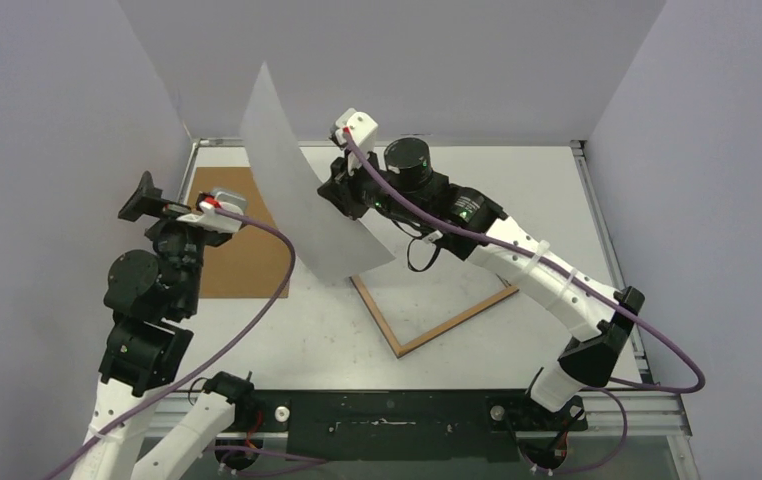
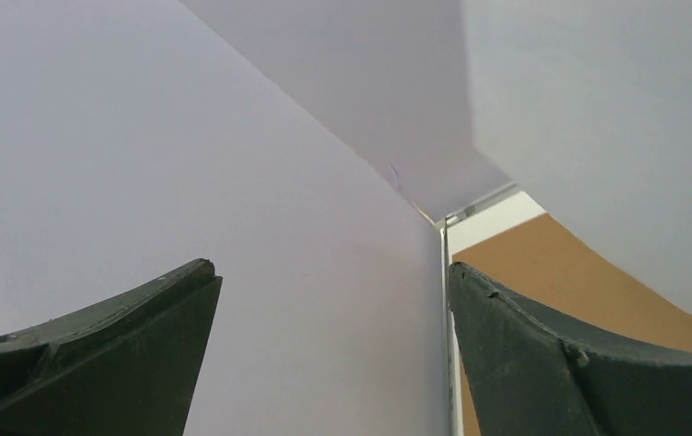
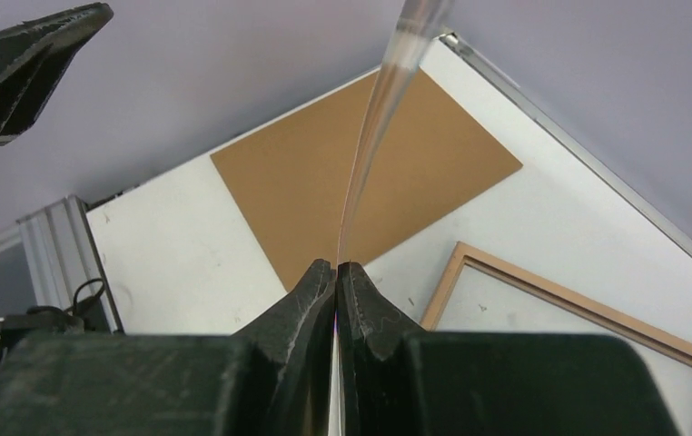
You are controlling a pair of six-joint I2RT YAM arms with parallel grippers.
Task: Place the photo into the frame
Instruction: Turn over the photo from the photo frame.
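The photo point(image 1: 297, 190) hangs tilted in the air over the table's middle, its plain white back toward the top camera. My right gripper point(image 1: 329, 192) is shut on its right edge. In the right wrist view the sheet point(image 3: 374, 127) rises edge-on from between the closed fingertips point(image 3: 336, 268). The frame point(image 1: 447, 325) lies flat beneath, wood-brown side up, one corner partly hidden by the photo; its corner point(image 3: 588, 304) shows in the right wrist view. My left gripper point(image 1: 142, 198) is open and empty at the left, apart from the photo, its jaws wide point(image 2: 329, 272).
A plain brown backing board point(image 1: 237, 260) lies flat at the back left of the table, under the left arm, also in both wrist views point(image 3: 324, 191) point(image 2: 578, 272). Grey walls enclose the left, back and right. A metal rail point(image 1: 607, 240) runs along the right edge.
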